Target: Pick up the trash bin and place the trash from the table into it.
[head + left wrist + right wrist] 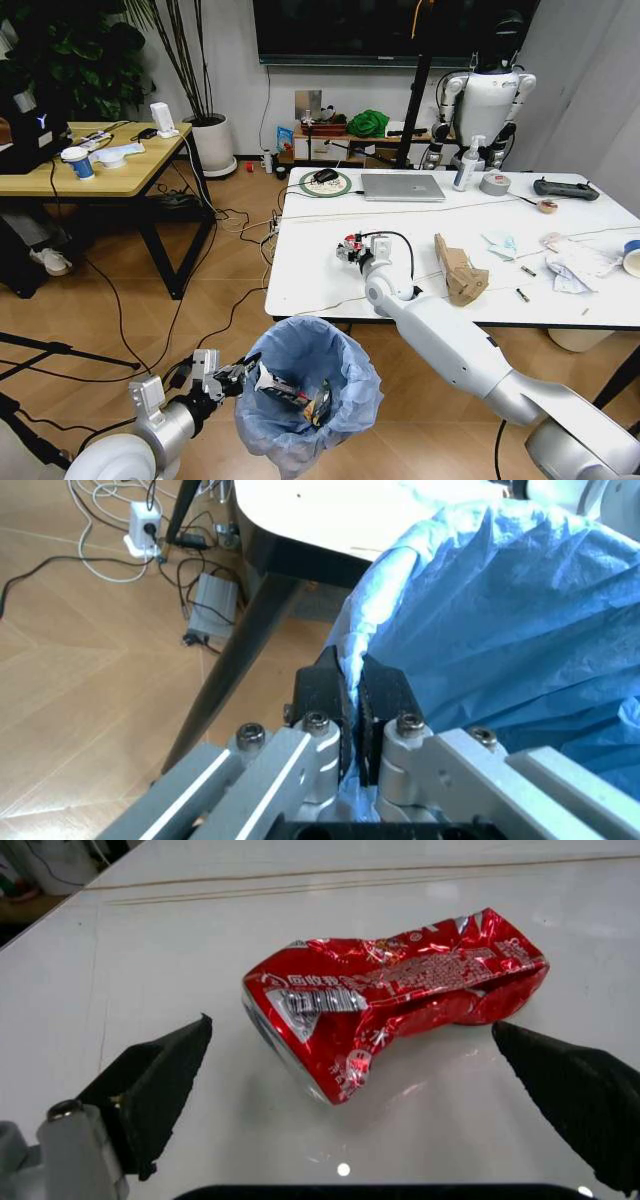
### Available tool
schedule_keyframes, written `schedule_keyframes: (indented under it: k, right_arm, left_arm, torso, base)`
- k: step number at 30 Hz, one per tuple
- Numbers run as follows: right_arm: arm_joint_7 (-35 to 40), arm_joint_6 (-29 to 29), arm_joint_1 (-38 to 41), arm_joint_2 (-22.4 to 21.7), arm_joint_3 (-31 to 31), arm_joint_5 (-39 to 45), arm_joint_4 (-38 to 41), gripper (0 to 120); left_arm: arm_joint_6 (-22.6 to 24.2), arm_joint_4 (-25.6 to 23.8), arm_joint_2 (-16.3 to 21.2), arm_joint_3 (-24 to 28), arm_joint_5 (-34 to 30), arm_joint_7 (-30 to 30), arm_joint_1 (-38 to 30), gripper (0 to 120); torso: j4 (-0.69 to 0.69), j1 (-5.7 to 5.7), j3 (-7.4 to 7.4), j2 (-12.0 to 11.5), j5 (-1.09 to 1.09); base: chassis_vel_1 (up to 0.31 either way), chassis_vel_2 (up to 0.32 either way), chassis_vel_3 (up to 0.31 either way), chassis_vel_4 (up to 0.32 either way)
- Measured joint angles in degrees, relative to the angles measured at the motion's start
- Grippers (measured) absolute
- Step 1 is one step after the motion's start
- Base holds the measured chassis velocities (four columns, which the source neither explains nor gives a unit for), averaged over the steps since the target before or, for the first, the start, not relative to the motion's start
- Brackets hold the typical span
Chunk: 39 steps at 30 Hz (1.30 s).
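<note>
The trash bin (305, 400), lined with a crinkled light-blue bag (500, 630), hangs just in front of the table's (320, 285) near edge. My left gripper (240, 378) is shut on the bag's rim (350, 697). Some wrappers (300, 395) lie inside the bin. My right gripper (352, 250) hovers low over the table, open, its fingers (160, 1080) on either side of a crushed red can (395, 1001) without touching it. More trash lies to the right: a crumpled brown paper bag (460, 270), white papers (575, 265) and tiny scraps (522, 295).
At the table's far side are a laptop (402, 186), a spray bottle (466, 165), a tape roll (495, 184) and a black controller (565, 188). A wooden desk (90, 165) stands to the left, with cables (240, 225) across the floor between.
</note>
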Motion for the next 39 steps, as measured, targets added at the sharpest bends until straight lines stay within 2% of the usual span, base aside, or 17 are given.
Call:
schedule_keyframes:
  k: [17,19,20,21,26,28,29,30,32,34,39]
  right_arm:
    - [-3.17,1.77,-0.06,0.64,0.78,0.07,-3.01,98]
    - [-3.58,2.15,0.05,0.73,0.87,0.1,-3.36,93]
    - [-3.85,2.5,0.1,0.8,0.96,0.11,-3.61,87]
    - [-3.85,2.5,0.1,0.8,0.96,0.11,-3.61,87]
    - [-4.3,2.95,0.14,0.71,1.0,0.14,-3.9,65]
    - [-4.3,2.95,0.14,0.71,1.0,0.14,-3.9,63]
    - [-4.31,2.96,0.14,0.71,1.0,0.14,-3.91,56]
    - [-4.31,2.96,0.14,0.71,0.99,0.14,-3.91,53]
    - [-4.4,2.98,0.23,0.73,0.88,0.14,-4.0,42]
    - [-4.43,3.0,0.26,0.75,0.87,0.13,-4.04,41]
    - [-4.74,3.14,0.38,0.79,0.69,0.11,-4.16,18]
  left_arm:
    - [-0.03,-0.06,0.03,-0.15,0.02,-0.09,0.08,0]
    - [-0.03,-0.06,0.02,-0.15,0.02,-0.09,0.08,0]
    - [-0.03,-0.06,0.02,-0.15,0.02,-0.09,0.07,0]
    - [-0.03,-0.06,0.02,-0.15,0.02,-0.09,0.07,0]
    - [-0.05,0.21,0.05,-0.13,0.01,-0.07,-0.04,0]
    - [-0.05,0.22,0.05,-0.12,0.01,-0.07,-0.06,0]
    - [-0.06,0.28,0.05,-0.09,0.01,-0.05,-0.15,0]
    - [-0.07,0.29,0.05,-0.08,0.0,-0.04,-0.17,0]
    - [-0.09,0.39,0.05,-0.07,-0.01,-0.03,-0.21,0]
    - [-0.09,0.41,0.05,-0.07,-0.01,-0.02,-0.21,0]
    - [-0.1,0.43,0.09,-0.08,-0.01,0.03,-0.19,0]
  torso:
    - [0.0,0.0,0.0,0.0,0.0]
    - [0.0,0.0,0.0,0.0,0.0]
    - [0.0,0.0,0.0,0.0,0.0]
    - [0.0,0.0,0.0,0.0,0.0]
    - [0.0,0.0,0.0,0.0,0.0]
    - [0.0,0.0,0.0,0.0,0.0]
    - [0.0,0.0,0.0,0.0,0.0]
    - [0.0,0.0,0.0,0.0,0.0]
    - [0.0,0.0,0.0,0.0,0.0]
    - [0.0,0.0,0.0,0.0,0.0]
    - [0.0,0.0,0.0,0.0,0.0]
  base:
    - [0.0,0.0,0.0,0.0]
    - [0.0,0.0,0.0,0.0]
    - [0.0,0.0,0.0,0.0]
    - [0.0,0.0,0.0,0.0]
    - [0.0,0.0,0.0,0.0]
    - [0.0,0.0,0.0,0.0]
    - [0.0,0.0,0.0,0.0]
    - [0.0,0.0,0.0,0.0]
    - [0.0,0.0,0.0,0.0]
    - [0.0,0.0,0.0,0.0]
    - [0.0,0.0,0.0,0.0]
